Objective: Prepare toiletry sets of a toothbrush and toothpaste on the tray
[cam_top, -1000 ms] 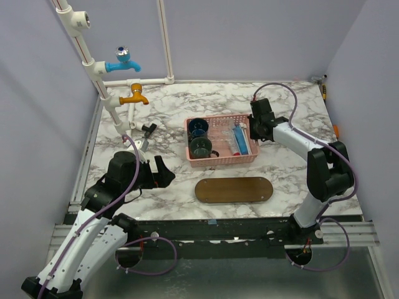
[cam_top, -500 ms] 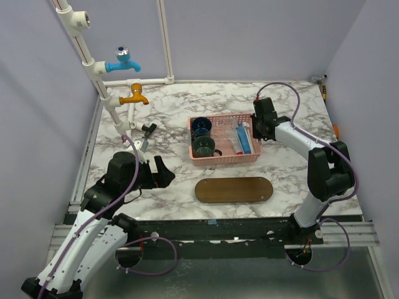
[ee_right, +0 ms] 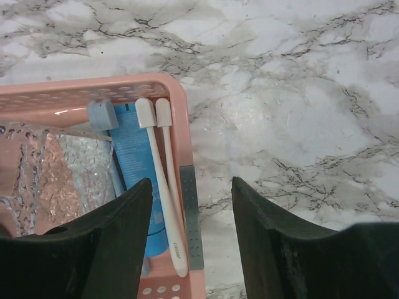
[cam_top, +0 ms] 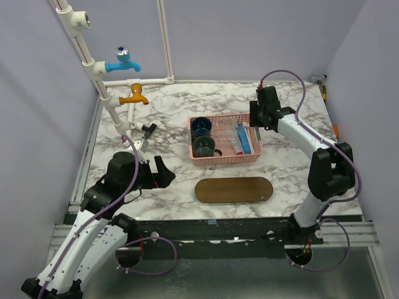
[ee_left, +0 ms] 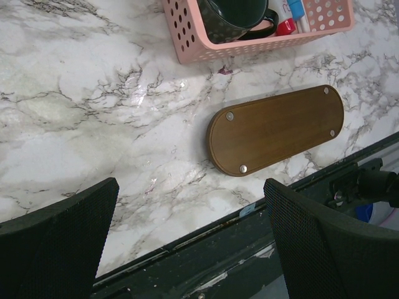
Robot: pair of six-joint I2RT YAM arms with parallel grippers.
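Two slim white toothbrushes [ee_right: 163, 180] and a blue toothpaste tube [ee_right: 134, 165] lie along the right wall of the pink basket [ee_right: 187, 156]. My right gripper [ee_right: 192, 184] hangs open above that wall, one finger over the basket's inside and the other over the marble, touching nothing. From above, this gripper [cam_top: 257, 121] is at the basket's [cam_top: 221, 158] back right corner. The dark wooden tray [cam_top: 234, 190] lies bare in front of the basket. The left gripper [ee_left: 190, 187] stands wide open over the table's near edge, left of the tray [ee_left: 277, 131]. The toothpaste's red cap [ee_left: 285, 26] shows there.
Two dark mugs [cam_top: 201, 138] stand in the basket's left half, with crinkled clear wrapping [ee_right: 50, 174] beside the tube. A white pipe frame with a blue tap [cam_top: 122, 62] and an orange tap [cam_top: 134, 96] rises at the back left. The table's dark front rail [ee_left: 262, 243] runs close under the left gripper.
The right gripper was shut on the basket's right wall and dragged the basket slightly right. It has now opened, let go and drawn up and back. The left arm has not moved.
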